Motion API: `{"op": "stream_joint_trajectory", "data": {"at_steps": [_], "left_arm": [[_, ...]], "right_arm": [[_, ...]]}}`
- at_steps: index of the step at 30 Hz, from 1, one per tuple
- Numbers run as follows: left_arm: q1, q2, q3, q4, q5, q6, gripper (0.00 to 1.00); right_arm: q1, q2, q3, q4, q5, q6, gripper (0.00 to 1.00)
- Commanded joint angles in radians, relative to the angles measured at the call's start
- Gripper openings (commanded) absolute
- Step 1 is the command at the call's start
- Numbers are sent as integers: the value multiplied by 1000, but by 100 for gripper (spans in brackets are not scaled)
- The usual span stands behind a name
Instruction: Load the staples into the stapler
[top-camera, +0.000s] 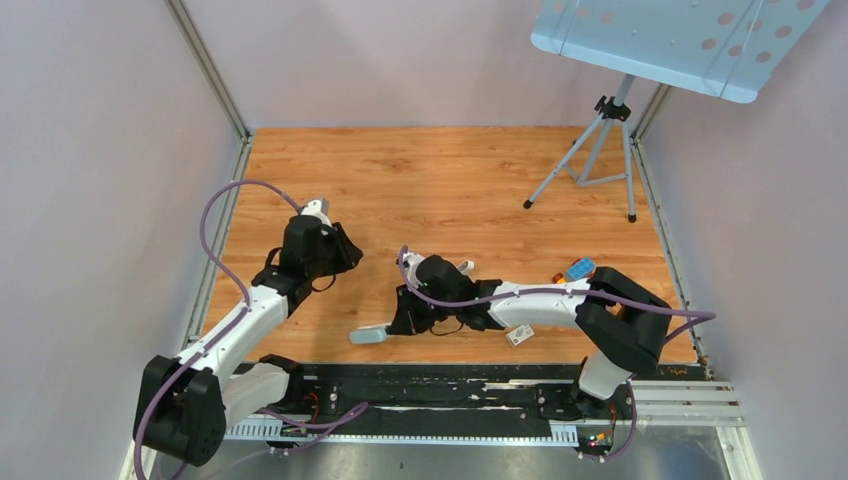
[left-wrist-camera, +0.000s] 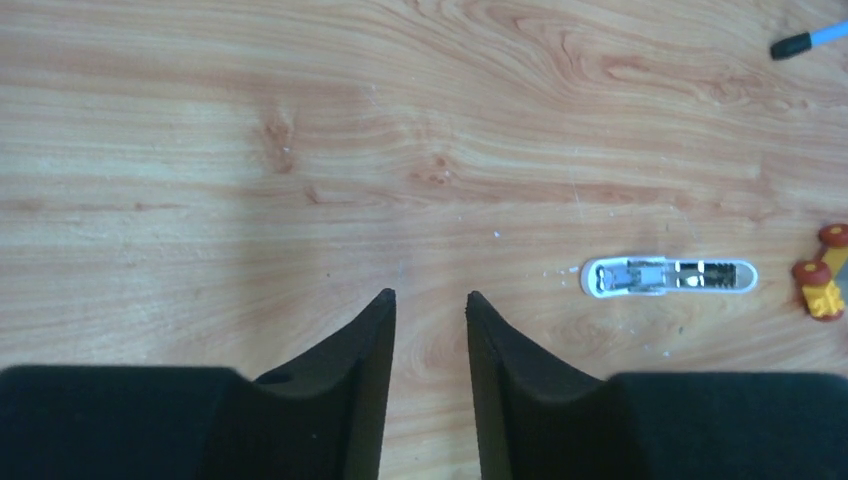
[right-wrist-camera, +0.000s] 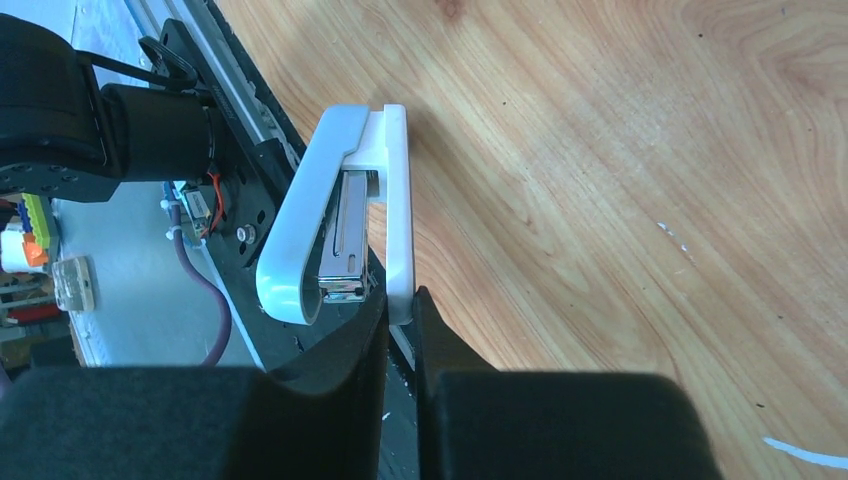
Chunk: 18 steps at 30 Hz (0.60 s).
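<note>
"While both arms lie out over the wooden table (top-camera: 450, 180), which one has the stapler (right-wrist-camera: 295, 235)?" asks the first onlooker.

"The right gripper (right-wrist-camera: 400, 300)," says the second. "Right wrist view: its two black fingers are clenched on the end of the white base plate, pinching the narrow edge between them. The curved light blue cover is swung away from the base, and the silver metal channel is exposed between the two. Top view: the stapler is at the near edge of the table, between the two arm bases. Whether it touches the wood I cannot tell."

"And the left gripper (left-wrist-camera: 430, 300)?"

"Left wrist view: fingers parted, bare wood between them, nothing grasped. To the right in that view, well apart from the fingers, a white oval casing (left-wrist-camera: 588, 280) lies flat on the table. A small ribbed grey block, by its look the staples (left-wrist-camera: 640, 277), sits in its left end. The finer metal parts beside it are too small to make out. Near the casing's other end is a yellow-and-red toy (left-wrist-camera: 822, 285). Top view: a small white box with a red mark (top-camera: 520, 335) lies just beside the right forearm, and a tripod (top-camera: 600, 150) stands at the back right."
</note>
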Motion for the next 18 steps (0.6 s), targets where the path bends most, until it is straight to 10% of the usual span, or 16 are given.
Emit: {"op": "stream_joint_trajectory", "data": {"at_steps": [1, 6, 18], "left_arm": [[2, -28, 55, -92, 61, 43, 44], [2, -125, 82, -251, 122, 52, 66], [-117, -545, 6, -106, 374, 471, 56]], "right_arm": [[-33, -46, -19, 1, 13, 75, 0], [-90, -141, -28, -50, 64, 94, 0], [-206, -262, 45, -291, -9, 95, 0]]}}
